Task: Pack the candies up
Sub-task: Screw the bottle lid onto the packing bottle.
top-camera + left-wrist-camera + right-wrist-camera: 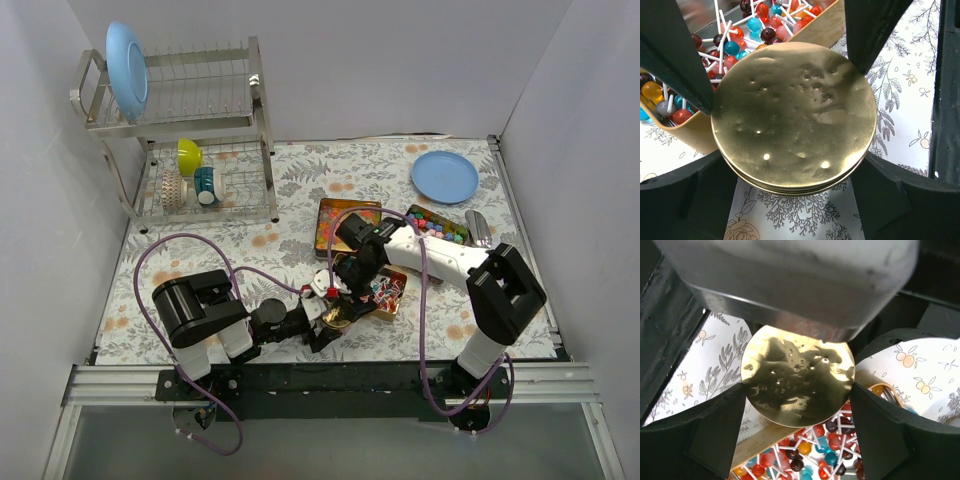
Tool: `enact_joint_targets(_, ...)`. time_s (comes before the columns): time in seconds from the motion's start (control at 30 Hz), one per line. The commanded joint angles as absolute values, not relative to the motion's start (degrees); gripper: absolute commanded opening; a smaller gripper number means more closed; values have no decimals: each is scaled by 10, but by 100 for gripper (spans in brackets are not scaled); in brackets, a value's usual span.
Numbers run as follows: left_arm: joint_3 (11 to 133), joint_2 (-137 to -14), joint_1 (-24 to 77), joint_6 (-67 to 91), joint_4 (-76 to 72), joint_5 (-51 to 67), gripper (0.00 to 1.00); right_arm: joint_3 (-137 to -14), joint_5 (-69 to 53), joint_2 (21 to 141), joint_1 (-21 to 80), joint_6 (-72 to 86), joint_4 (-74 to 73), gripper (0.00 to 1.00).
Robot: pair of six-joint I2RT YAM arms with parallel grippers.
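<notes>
A round gold lid (pixel 792 117) (pixel 797 375) (pixel 335 318) hangs just above the floral cloth, with a second gold rim showing under it. My left gripper (pixel 792 156) (pixel 325 322) is shut on its sides. My right gripper (pixel 797 387) (pixel 345 290) comes from the far side, and its fingertips (pixel 700 85) press the lid's opposite edges. Behind the lid, red, blue and orange candies on white sticks (pixel 730 47) (pixel 815 455) fill a gold rectangular tin (pixel 398 300). Chunky coloured candies (pixel 437 222) and small orange-pink ones (pixel 335 228) lie in two more tins farther back.
A steel dish rack (pixel 180 130) at the back left holds a blue plate (pixel 127 70), a yellow bowl (pixel 189 155) and a cup (pixel 205 185). Another blue plate (pixel 445 176) lies at the back right, with a metal utensil (pixel 478 228) near it.
</notes>
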State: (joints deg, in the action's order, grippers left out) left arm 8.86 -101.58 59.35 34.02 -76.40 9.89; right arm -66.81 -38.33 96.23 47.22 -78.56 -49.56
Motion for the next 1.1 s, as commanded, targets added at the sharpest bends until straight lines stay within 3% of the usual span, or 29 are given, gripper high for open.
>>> enact_joint_targets(0.0, 92, -1018, 591, 345, -720, 88, 0, -602, -389, 925, 484, -644, -412, 62)
enact_joint_targets(0.2, 95, -1019, 591, 346, -713, 81, 0, -532, -314, 868, 522, -464, -311, 58)
enact_joint_targets(0.4, 96, -1018, 590, 345, -709, 77, 0, -527, -294, 882, 533, -277, -315, 50)
enact_joint_targets(0.57, 95, -1014, 590, 345, -708, 76, 0, -494, -297, 856, 535, -189, -276, 50)
enact_joint_targets(0.77, 95, -1014, 590, 341, -707, 80, 0, -518, -290, 794, 521, -206, -277, 78)
enact_joint_targets(0.8, 95, -1014, 591, 341, -707, 82, 0, -524, -295, 781, 513, -231, -280, 98)
enact_joint_targets(1.07, 94, -1016, 591, 341, -708, 91, 0, -595, -400, 780, 461, -475, -413, 98)
